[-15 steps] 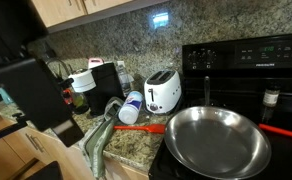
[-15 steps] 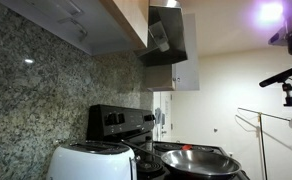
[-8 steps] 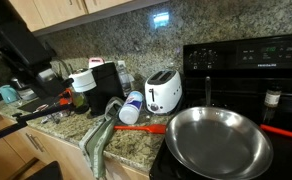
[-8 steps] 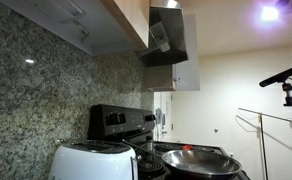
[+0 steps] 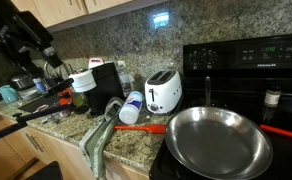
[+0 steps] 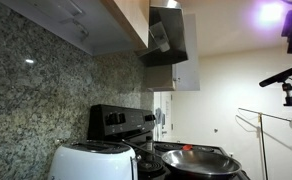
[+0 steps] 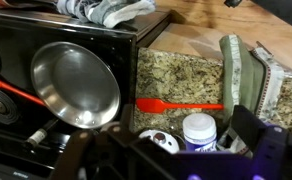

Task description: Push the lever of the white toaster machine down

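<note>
Toaster [image 5: 163, 91], white, sits on the counter [image 5: 136, 145] beside the stove [image 5: 248, 62]; arm [image 5: 24, 32] up far left, well apart from it; gripper [image 7: 171, 158] jaws look spread wide in the wrist view

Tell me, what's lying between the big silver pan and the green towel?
A red-orange spatula lies on the granite counter between the pan and the towel, clearest in the wrist view.
</note>
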You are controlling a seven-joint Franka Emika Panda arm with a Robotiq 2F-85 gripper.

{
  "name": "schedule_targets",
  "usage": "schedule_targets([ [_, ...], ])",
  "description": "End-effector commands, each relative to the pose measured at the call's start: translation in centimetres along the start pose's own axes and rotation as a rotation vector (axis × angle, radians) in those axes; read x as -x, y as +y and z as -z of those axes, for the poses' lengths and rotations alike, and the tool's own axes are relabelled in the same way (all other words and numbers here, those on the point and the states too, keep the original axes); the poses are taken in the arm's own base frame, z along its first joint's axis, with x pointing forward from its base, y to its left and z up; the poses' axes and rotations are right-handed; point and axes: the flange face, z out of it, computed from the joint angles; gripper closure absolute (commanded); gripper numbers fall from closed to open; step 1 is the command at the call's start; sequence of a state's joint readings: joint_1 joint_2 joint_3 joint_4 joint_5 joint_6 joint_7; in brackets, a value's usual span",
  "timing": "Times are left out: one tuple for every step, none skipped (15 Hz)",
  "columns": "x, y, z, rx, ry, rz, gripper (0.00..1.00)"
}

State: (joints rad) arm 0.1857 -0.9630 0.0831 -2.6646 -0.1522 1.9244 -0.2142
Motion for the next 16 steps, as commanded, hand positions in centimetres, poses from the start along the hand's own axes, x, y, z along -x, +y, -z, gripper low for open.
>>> schedule_targets([
  [-4.3,-2.2,1.1,-0.024,-0.013,0.057,0.0],
  [-5.2,-3.1,1.2,-0.018,-0.019,0.076,0.0],
  [-6.1,-4.1,1.2,-0.01,-0.027,0.091,0.0],
  [-7.2,-5.3,1.1,0.0,-0.035,0.113,0.0],
  [-8.1,-6.8,0.7,0.002,-0.042,0.132,0.0],
  [-9.3,-8.5,0.4,0.0,-0.049,0.152,0.0],
  [-10.1,-9.7,0.2,-0.002,-0.051,0.167,0.0],
  [-11.1,-11.0,0.1,-0.027,-0.041,0.193,0.0],
  [-12.0,-11.9,0.1,-0.053,-0.028,0.219,0.0],
  [-12.8,-12.8,0.2,-0.094,-0.003,0.25,0.0],
  [-13.6,-13.4,0.5,-0.149,0.026,0.273,0.0],
  [-14.2,-13.9,0.7,-0.193,0.055,0.288,0.0],
  [-14.8,-14.1,0.9,-0.235,0.088,0.298,0.0],
  [-15.2,-14.2,1.1,-0.278,0.124,0.306,0.0],
  [-15.6,-14.2,1.1,-0.306,0.165,0.306,0.0],
  [-15.5,-12.6,2.0,-0.338,0.211,0.305,0.0],
])
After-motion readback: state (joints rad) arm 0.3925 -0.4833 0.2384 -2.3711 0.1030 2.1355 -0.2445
